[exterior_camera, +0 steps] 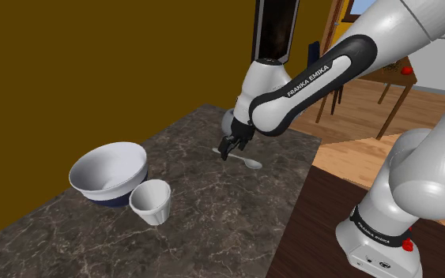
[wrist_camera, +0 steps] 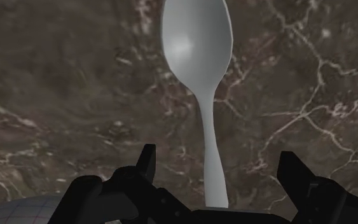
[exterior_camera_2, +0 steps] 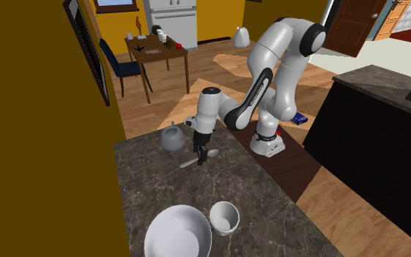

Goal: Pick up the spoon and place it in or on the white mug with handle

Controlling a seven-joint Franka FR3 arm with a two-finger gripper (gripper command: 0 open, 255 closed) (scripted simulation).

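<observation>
A grey spoon (exterior_camera: 251, 163) lies flat on the dark marble counter (exterior_camera: 213, 229), its bowl pointing toward the counter's edge on the stand side. My gripper (exterior_camera: 230, 150) is down over the spoon's handle. In the wrist view the spoon (wrist_camera: 195, 44) runs away from the gripper (wrist_camera: 217, 159), and its handle passes between the two fingers, which stand apart without touching it. A white cup without a handle stands upright beside a large white bowl (exterior_camera: 108, 170), toward the shoulder view's left. The second exterior view has the gripper (exterior_camera_2: 199, 157) over the spoon (exterior_camera_2: 209, 154) and the cup (exterior_camera_2: 224, 217) nearer the camera.
The rounded mug with a handle sits on the counter just behind the gripper. An ochre wall (exterior_camera: 94, 71) borders the counter's far side. Beyond the counter's edge are the wooden floor, a dark cabinet (exterior_camera_2: 371, 124) and a dining table (exterior_camera_2: 156, 47).
</observation>
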